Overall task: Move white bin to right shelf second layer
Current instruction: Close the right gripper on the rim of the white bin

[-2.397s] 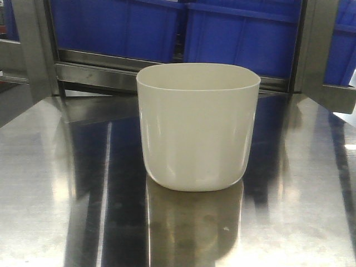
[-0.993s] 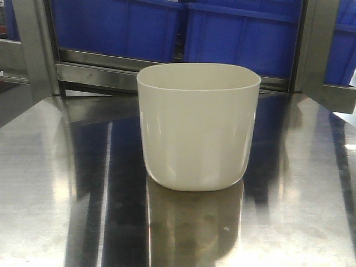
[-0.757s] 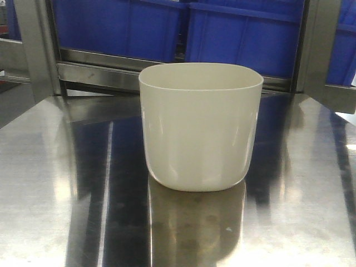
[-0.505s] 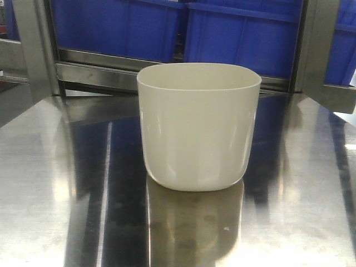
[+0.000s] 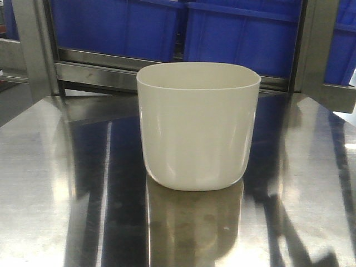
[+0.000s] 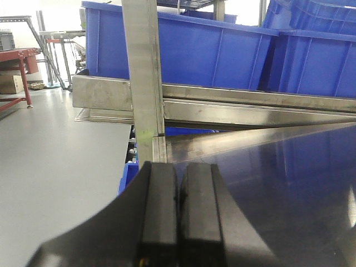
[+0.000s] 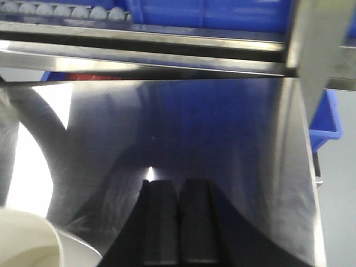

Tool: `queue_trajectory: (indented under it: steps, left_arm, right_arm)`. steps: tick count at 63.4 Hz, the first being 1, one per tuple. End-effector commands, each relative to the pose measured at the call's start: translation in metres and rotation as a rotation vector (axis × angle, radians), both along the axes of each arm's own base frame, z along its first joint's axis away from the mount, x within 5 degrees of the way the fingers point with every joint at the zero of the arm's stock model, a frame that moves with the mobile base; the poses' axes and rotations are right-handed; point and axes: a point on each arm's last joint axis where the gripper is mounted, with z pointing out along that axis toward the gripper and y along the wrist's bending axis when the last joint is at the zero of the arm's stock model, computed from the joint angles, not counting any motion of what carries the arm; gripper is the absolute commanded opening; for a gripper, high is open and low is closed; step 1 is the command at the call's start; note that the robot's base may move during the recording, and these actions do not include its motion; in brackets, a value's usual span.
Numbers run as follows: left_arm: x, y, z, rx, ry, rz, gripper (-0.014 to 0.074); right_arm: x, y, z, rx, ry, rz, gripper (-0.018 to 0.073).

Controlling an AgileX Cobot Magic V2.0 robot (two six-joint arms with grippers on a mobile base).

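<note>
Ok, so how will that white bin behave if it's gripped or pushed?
The white bin looks glossy with walls tapering toward the base, so grips may slip. Thin-rimmed plastic, seemingly empty: probably light, slightly flexible. Wide and squat on the shiny steel tabletop, it would likely slide rather than tip.

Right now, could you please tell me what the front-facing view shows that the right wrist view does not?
Only the front-facing view shows the whole white bin, upright on the table, untouched. Only the right wrist view shows the right gripper, shut and empty, and a row of white rollers at its top left. Both show the steel table, the blue crates behind it and the bin, though the wrist view catches just a slice of its rim at lower left.
</note>
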Motion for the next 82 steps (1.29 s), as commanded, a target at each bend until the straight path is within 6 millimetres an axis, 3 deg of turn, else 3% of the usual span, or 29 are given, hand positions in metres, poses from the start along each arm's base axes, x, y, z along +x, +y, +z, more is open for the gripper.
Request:
queue_trajectory:
  steps: [1,13,17,26,29,44,82]
  left_arm:
    - [0.000,0.000,-0.002,-0.027,-0.070,0.002,0.0085]
    - [0.000,0.000,-0.002,-0.027,-0.070,0.002,0.0085]
    - [0.000,0.000,-0.002,-0.027,-0.070,0.002,0.0085]
    - [0.000,0.000,-0.002,-0.027,-0.070,0.002,0.0085]
    - [0.000,0.000,-0.002,-0.027,-0.070,0.002,0.0085]
    - [0.000,0.000,-0.002,-0.027,-0.070,0.002,0.0085]
    - [0.000,0.000,-0.002,-0.027,-0.070,0.002,0.0085]
  right_arm:
    - [0.010,0.013,0.028,0.002,-0.014,0.037,0.0055]
    - [0.021,0.044,0.018,-0.071,0.164,0.142,0.0087]
    - [0.020,0.051,0.012,-0.111,0.186,0.188,0.0187]
    - [0.019,0.064,0.007,-0.125,0.203,0.232,0.0562]
    - [0.018,0.067,0.006,-0.127,0.205,0.241,0.0615]
    - [0.018,0.080,-0.004,-0.100,0.257,0.274,0.0622]
    - [0.026,0.086,-0.040,-0.150,0.471,0.287,0.0622]
